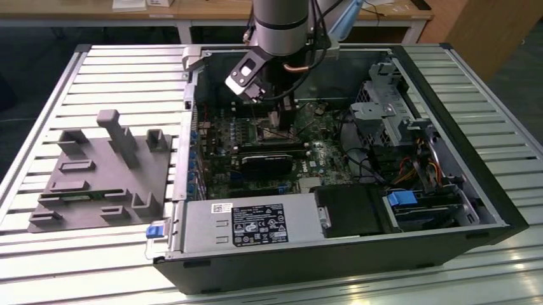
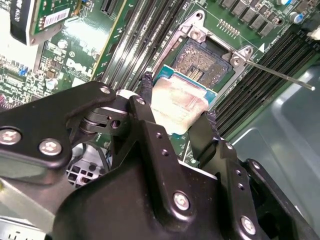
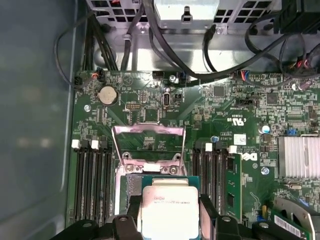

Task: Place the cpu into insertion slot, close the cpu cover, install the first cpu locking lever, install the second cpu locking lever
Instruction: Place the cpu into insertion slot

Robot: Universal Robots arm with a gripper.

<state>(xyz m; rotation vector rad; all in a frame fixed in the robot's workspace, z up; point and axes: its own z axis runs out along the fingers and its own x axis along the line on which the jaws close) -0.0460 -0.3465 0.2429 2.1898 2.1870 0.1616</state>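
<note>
**Chip gripped, nothing fitted yet**

The hand (image 2: pixel 178 102) is clamped on the chip (image 3: pixel 169 210) by two opposite edges, holding it close over the open socket (image 2: pixel 207 62) just ahead of its fingertips. It doesn't look seated to me. Beyond the hand the cover (image 3: pixel 148 145) stands raised and a lever (image 2: pixel 280 75) juts free, so all four steps remain.

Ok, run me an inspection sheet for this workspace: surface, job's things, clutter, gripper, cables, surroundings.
Surface: slatted metal table, open computer case lying on it.
Job's things: cpu held close over the insertion slot, not seated; cpu cover raised open; one locking lever unlatched, sticking out.
Clutter: grey fixture plate beside the case, on the exterior view's left.
Gripper: shut on the cpu.
Cables: black cables along the case wall beyond the motherboard.
Surroundings: wooden desk behind the table.
</note>
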